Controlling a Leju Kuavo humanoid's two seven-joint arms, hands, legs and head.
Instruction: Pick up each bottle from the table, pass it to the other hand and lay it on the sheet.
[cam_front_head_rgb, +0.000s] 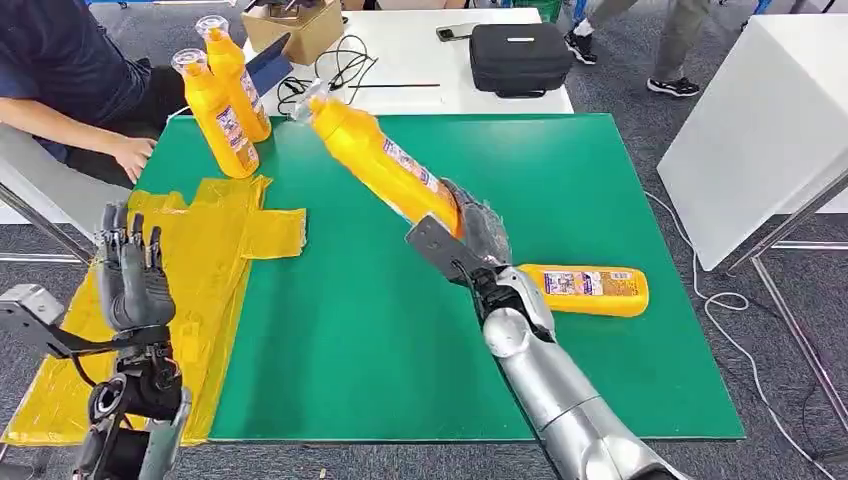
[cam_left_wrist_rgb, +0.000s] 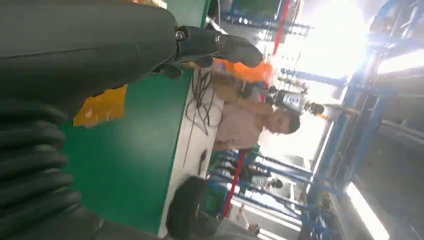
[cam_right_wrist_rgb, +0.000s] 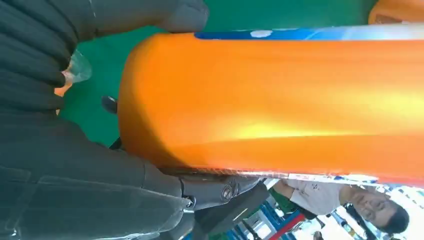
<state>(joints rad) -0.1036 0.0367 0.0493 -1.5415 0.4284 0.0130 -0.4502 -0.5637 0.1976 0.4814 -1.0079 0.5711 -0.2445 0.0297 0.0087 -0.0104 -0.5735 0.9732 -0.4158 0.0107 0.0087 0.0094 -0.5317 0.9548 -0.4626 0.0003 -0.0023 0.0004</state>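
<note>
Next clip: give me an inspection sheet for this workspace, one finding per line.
Surface: green mat on the table; yellow sheet over its left edge.
Job's things: held bottle, tilted; lying bottle on the mat; two upright bottles at the far left.
Clutter: black case, cardboard box.
Hands: right robot hand grips the held bottle; left robot hand open, holding nothing.
Cables: black cables on the white table.
Surroundings: seated person's hand by the sheet.

Taking the yellow sheet (cam_front_head_rgb: 190, 270) as landmark: two upright bottles (cam_front_head_rgb: 228, 95) stand at its far edge, with a person's hand (cam_front_head_rgb: 130, 155) just beside them. Right of the sheet, bare green mat (cam_front_head_rgb: 340, 330) lies open up to a lying bottle (cam_front_head_rgb: 590, 289).
</note>
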